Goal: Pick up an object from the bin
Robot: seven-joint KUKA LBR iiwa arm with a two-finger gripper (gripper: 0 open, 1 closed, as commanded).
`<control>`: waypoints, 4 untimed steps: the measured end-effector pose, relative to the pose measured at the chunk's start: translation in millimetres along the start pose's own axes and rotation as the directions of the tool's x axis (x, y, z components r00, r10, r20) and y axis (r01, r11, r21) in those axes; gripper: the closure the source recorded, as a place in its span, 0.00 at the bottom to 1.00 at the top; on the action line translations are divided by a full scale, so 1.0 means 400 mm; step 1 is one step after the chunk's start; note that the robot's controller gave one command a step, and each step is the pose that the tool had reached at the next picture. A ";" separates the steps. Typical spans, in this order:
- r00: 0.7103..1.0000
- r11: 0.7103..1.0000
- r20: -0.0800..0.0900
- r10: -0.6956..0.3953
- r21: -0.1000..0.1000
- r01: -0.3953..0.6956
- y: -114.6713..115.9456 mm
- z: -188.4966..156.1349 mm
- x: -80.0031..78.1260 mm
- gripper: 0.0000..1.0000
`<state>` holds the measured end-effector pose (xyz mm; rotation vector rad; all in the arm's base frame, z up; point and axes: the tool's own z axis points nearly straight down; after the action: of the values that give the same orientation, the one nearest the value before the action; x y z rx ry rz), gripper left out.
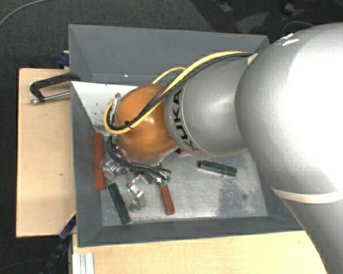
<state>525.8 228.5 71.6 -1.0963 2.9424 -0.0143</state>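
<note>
Pincer (135,182) sits low at lower left of bin (160,53), between green bar (119,203) and red bar (167,199), I'd guess lining up on one. Orange cover (140,124) blocks my view: can't tell its spread.

Arm reaching in low from the right – tool at its far left end

The grey arm (291,130) enters from the right side of the view, its broad rounded links large in the foreground. It narrows leftward into a silver wrist section (211,116) with black lettering on its end. Beyond the wrist sits a rounded orange cover (143,130). A yellow cable (186,70) and a black one beside it run along the top of the wrist and loop round the cover's left side. Below the cover hangs the tool (134,178) – a cluster of bright metal parts pointing downward, its upper part hidden by the cover.
</note>
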 end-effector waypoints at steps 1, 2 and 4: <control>0.913 0.913 0.009 -0.408 -0.005 0.408 -0.024 -0.054 0.050 0.00; 0.918 0.918 0.009 -0.397 -0.007 0.397 -0.079 0.004 0.046 0.00; 0.993 0.993 0.010 -0.115 -0.004 0.115 -0.214 -0.066 0.041 0.00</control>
<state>569.3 153.0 98.7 -1.2613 2.8677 -0.0018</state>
